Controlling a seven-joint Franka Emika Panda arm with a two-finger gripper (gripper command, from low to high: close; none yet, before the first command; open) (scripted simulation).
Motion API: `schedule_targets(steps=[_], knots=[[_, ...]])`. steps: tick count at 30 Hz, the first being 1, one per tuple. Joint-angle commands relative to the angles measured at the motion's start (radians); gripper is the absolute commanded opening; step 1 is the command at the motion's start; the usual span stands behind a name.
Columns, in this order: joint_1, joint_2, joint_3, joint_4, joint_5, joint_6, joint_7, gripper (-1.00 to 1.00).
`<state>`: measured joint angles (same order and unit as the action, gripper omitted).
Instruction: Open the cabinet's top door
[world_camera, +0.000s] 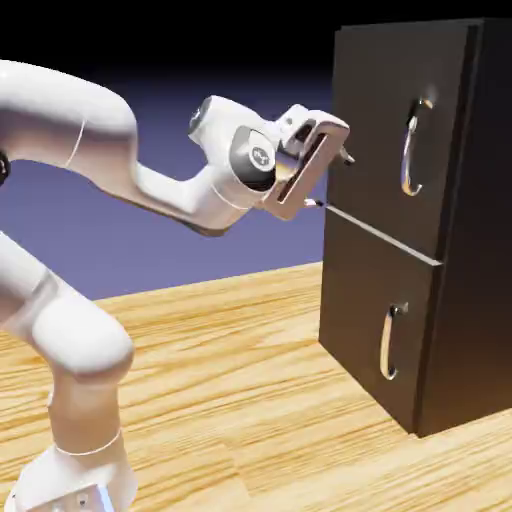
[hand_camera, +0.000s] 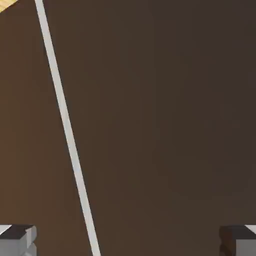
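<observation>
The cabinet (world_camera: 465, 230) stands on the wooden table (world_camera: 220, 400) at the exterior view's right, tall and nearly black, its two doors one above the other. The top door (world_camera: 385, 140) is closed, and its curved silver handle (world_camera: 408, 150) runs upright near the door's edge at the exterior view's right. Below it, past a pale strip (world_camera: 385, 236) that slopes down toward the exterior view's right, the lower door (world_camera: 370, 315) is closed too, with a shorter curved handle (world_camera: 390, 342) of its own. The white arm (world_camera: 110, 130) comes in from the exterior view's left, and its gripper (world_camera: 329, 180) is by the top door, near the edge farther from the handle (the hand itself looks tilted). The fingers are spread wide with nothing between them, and the handle is well apart from them. Whether a fingertip touches the door, I cannot tell. In the hand view the dark brown front fills nearly everything, the pale strip slants from the top down to the bottom edge, and a small corner of light wood shows at top left. The two grey fingertips (hand_camera: 17, 241) sit far apart, at opposite bottom corners.
</observation>
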<state>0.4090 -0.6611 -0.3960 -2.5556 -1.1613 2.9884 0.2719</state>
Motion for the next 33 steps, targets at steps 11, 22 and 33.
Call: schedule_targets(steps=[11, 22, 33], knots=[[0.164, -0.038, -0.163, 0.105, -0.479, -0.020, -0.193, 0.00], [0.327, -0.075, -0.326, 0.210, -0.957, -0.040, -0.387, 0.00], [0.491, -0.113, -0.489, 0.314, -1.435, -0.060, -0.580, 0.00]])
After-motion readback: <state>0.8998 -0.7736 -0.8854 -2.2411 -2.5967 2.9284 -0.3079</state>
